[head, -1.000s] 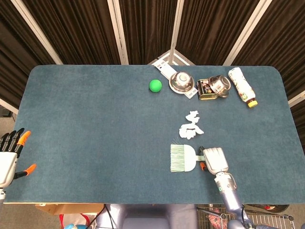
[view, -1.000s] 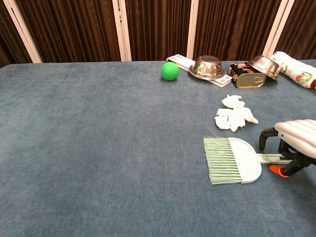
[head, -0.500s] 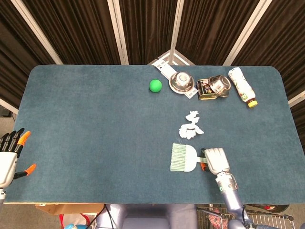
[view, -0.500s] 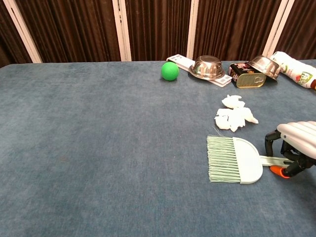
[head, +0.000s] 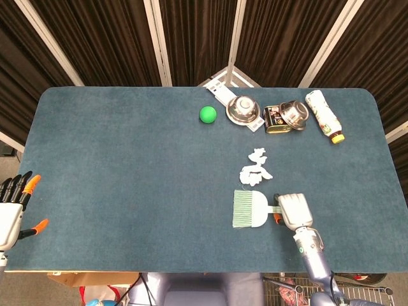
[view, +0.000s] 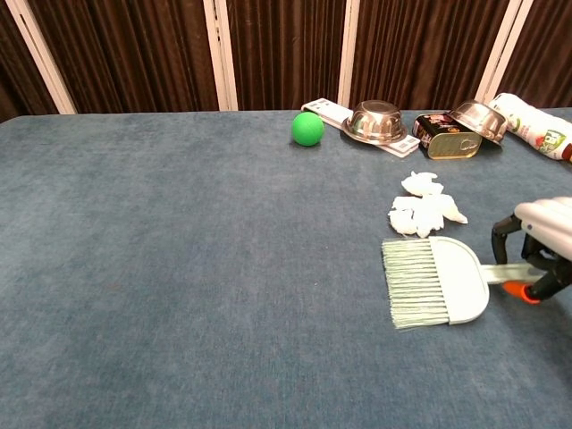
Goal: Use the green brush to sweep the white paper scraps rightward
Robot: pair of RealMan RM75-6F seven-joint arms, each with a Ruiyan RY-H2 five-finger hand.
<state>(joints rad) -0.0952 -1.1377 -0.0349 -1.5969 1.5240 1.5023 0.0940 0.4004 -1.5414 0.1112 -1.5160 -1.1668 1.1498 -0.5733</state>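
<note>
The pale green brush (head: 249, 209) (view: 435, 282) lies just in front of the white paper scraps (head: 255, 167) (view: 425, 209), bristles pointing left. My right hand (head: 294, 211) (view: 542, 243) grips its thin handle at the right end. The brush head sits close below the scraps without touching them. My left hand (head: 14, 205) hangs off the table's left edge with its fingers apart and nothing in it; the chest view does not show it.
Along the far edge stand a green ball (head: 208, 114) (view: 307, 128), a steel bowl (head: 243, 109) (view: 375, 121) on a white flat box, a tin can (head: 276, 119) with a second bowl (head: 294, 112) leaning on it, and a lying bottle (head: 322, 115).
My right hand has drawn the brush a little to the right and slightly toward the scraps. The scraps and the left hand have not moved.
</note>
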